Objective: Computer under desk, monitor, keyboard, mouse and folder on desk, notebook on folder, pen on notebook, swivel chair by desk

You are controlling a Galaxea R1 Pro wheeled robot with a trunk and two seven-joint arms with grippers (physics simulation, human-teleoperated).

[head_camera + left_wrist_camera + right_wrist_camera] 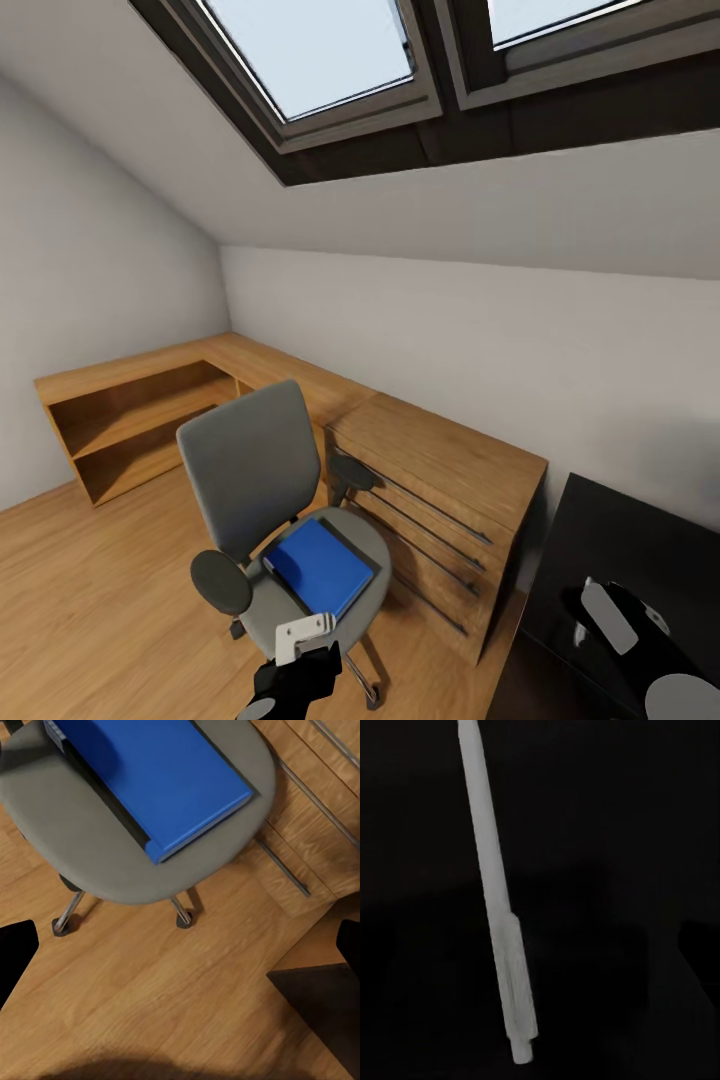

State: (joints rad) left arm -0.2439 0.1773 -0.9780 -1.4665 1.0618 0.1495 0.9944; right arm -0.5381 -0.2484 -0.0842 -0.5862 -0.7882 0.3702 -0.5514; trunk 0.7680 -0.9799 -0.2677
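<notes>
The folder (320,565) lies flat on the grey seat of the swivel chair (250,470), bright blue with a black edge, just ahead of the left gripper (300,650) and slightly below it. In the left wrist view the folder (154,784) sits on the seat (90,855), well beyond the fingertips (15,952), which stand spread wide over bare wood floor (150,982), nothing between them. Past the chair from that gripper stands a light-wood drawer chest (450,500), and beyond it a low wooden shelf (140,420) under the sloped wall and skylight (320,60). The right gripper (625,620) hovers over the glossy black desk (620,530); whether it is spread or closed I cannot tell. Directly under it, in the right wrist view, the pen (499,915) lies on the black top.
</notes>
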